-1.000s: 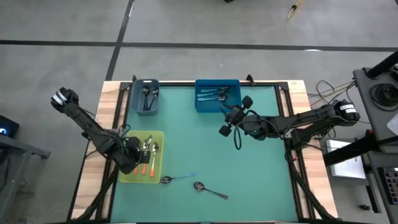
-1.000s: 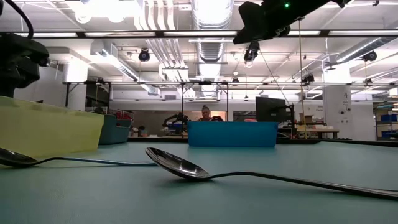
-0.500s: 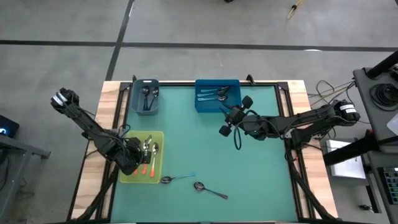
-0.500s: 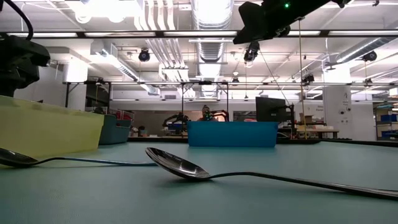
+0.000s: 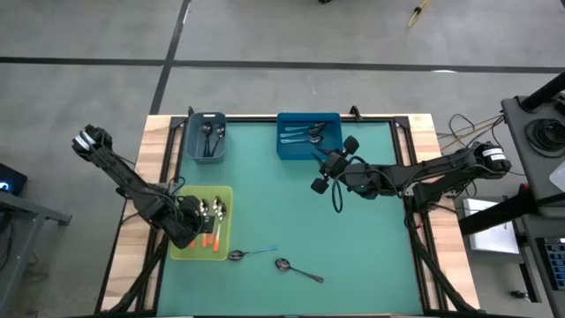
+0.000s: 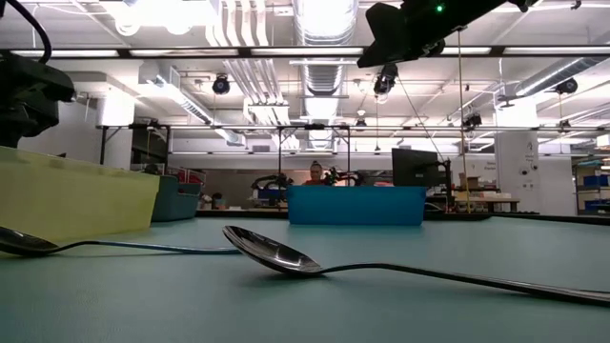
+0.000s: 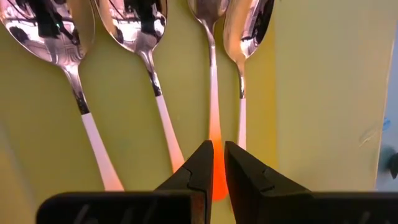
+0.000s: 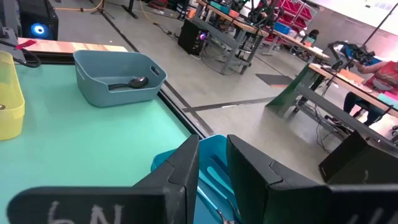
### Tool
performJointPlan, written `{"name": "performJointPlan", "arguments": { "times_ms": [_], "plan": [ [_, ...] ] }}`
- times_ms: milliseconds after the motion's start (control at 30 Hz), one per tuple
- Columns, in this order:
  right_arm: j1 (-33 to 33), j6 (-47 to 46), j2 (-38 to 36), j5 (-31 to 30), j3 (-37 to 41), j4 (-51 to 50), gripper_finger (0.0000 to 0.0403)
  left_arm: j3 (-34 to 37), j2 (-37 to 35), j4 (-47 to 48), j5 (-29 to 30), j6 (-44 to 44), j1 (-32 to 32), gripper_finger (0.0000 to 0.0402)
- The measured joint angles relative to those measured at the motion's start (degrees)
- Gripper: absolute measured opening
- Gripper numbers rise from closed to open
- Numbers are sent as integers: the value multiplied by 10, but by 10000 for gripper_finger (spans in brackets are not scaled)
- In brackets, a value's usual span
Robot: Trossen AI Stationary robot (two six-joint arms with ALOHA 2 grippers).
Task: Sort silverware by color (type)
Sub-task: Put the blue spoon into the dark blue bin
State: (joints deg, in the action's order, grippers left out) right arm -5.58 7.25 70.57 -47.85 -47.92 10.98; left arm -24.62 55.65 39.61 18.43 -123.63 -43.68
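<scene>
Looking down on my green-topped desk, I see three bins: a yellow-green plastic tray near the left edge, a bright blue bin and a grey-blue bin along the far side. My left pincer hangs low inside the yellow tray, fingers barely parted around the orange handle of one spoon, with three more orange-handled spoons beside it. My right pincer hovers near the blue bin, slightly spread, holding nothing. Two spoons lie loose on the desk: a blue-handled one and an all-metal one.
</scene>
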Motion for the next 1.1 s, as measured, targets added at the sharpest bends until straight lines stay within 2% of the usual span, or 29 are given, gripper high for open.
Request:
{"name": "performJointPlan", "arguments": {
  "times_ms": [167, 300, 533, 600, 733, 900, 967, 1100],
  "plan": [
    [0, -2, 0, 0, 0, 0, 73, 0, -17, -4, -9, 16, 0, 22],
    [0, -2, 0, 0, 0, 0, 73, -22, -34, 6, 0, 65, 0, 22],
    [0, -4, 0, 5, 0, 0, 73, -95, -31, 19, 122, 257, 7, 22],
    [0, 0, 0, 30, 0, 0, 73, -115, -29, 20, 140, 312, 15, 22],
    [1, 11, 0, 127, 1, 29, 73, -147, -21, 21, 172, 398, 32, 21],
    [1, 6, 0, 245, 1, 79, 73, -157, -11, 22, 169, 467, 52, 5],
    [1, 2, 0, 268, 1, 82, 73, -157, -8, 21, 166, 476, 53, 2],
    [3, 7, 0, 269, 1, 81, 73, -157, 0, -21, 172, 504, 53, 1]
  ]
}}
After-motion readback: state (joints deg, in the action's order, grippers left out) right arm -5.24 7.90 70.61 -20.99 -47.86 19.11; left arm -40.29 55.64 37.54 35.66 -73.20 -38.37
